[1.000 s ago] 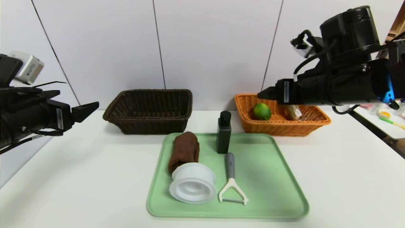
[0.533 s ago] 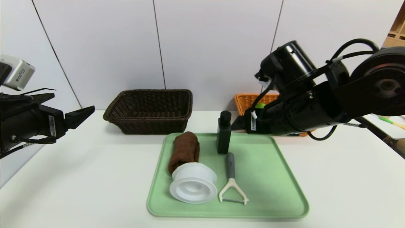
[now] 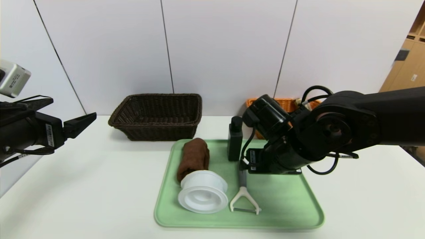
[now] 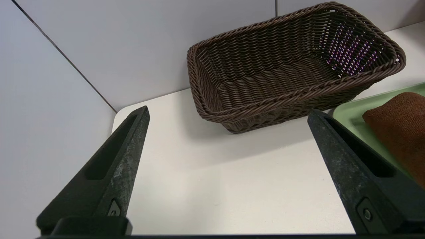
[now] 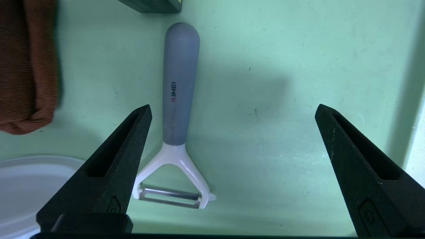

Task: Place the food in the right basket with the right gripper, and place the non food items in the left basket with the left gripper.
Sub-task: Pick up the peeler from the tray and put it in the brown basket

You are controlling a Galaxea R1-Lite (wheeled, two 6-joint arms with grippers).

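The right gripper (image 5: 229,166) is hanging over the green tray (image 5: 298,66), fingers (image 5: 113,166) spread wide and holding nothing; the peeler (image 5: 179,99) is lying just beside one finger. The left gripper (image 4: 229,169) is hovering wide open and empty, facing the brown basket (image 4: 292,66).

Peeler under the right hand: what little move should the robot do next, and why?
Probably lower the open right hand onto the peeler, to grasp it. Yet the peeler is not food, and nothing else on the green tray looks like food, so it seems a job for the left hand, which hangs open near the brown basket.
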